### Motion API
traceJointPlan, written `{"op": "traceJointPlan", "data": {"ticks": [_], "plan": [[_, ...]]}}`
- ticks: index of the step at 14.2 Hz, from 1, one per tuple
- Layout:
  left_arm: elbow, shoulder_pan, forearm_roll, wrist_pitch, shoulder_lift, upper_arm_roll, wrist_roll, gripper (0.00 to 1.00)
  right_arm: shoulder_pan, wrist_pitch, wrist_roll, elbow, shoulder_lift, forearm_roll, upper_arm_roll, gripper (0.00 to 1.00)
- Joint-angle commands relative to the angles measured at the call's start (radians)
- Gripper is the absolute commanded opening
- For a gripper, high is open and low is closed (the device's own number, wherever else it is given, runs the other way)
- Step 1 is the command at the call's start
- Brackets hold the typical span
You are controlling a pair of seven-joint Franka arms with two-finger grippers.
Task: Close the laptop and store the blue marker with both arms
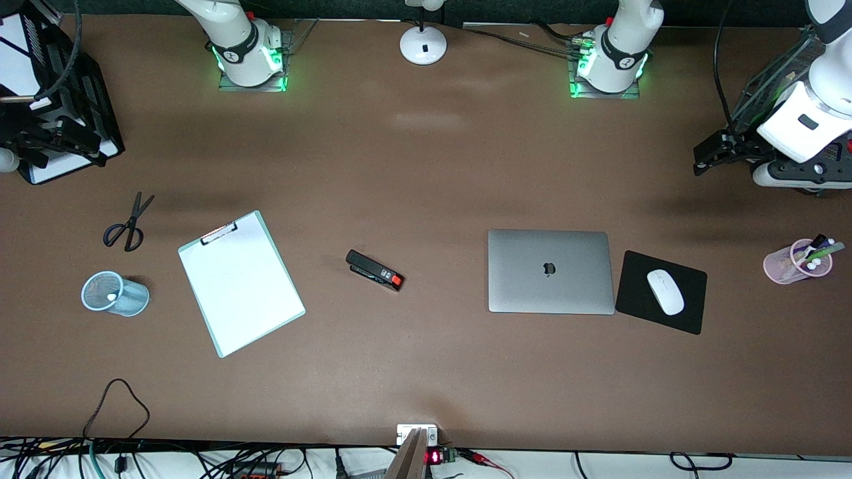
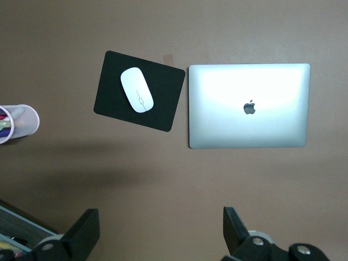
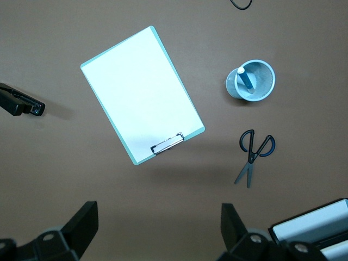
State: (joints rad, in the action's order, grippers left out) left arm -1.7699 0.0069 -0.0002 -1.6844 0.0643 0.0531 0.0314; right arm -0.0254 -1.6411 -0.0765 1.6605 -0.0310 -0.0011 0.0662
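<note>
Reading the high view as a clock face, the desk (image 1: 426, 372) carries everything the job concerns, and both my arms hang up off it, one at each end, waiting.

The laptop (image 1: 551, 271) lies at about four o'clock with its lid flat down and the logo showing, so I judge the closing is done. The clipboard (image 1: 241, 283) lies slantwise at about eight o'clock. The mouse pad (image 1: 685, 303) with the white mouse (image 1: 665, 291) sits just beside the laptop, at its three o'clock, apart from it. The mesh cup (image 1: 133, 299) stands at eight o'clock near the right arm's end, upright so that it can hold a pen.

The blue marker (image 3: 246, 79) stands in that cup, white end up, leaning on the wall; I take it as stored.

My left pincer (image 2: 160, 234) hovers over bare desk near the laptop, fingers spread wide and holding nothing. My right pincer (image 3: 157, 231) hovers over bare desk near the clipboard, equally wide and unladen.
</note>
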Motion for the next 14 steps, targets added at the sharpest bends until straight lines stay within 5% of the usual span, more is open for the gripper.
{"op": "traceJointPlan", "data": {"ticks": [1,14], "plan": [[0.026,0.005,0.017,0.026,-0.003,0.005,-0.018,1.00,0.002,-0.003,-0.003,0.018,-0.020,0.018,0.000,1.00],[0.026,0.004,0.017,0.034,-0.004,0.008,-0.018,1.00,-0.001,0.000,0.058,0.018,-0.017,0.024,-0.002,1.00]]}}
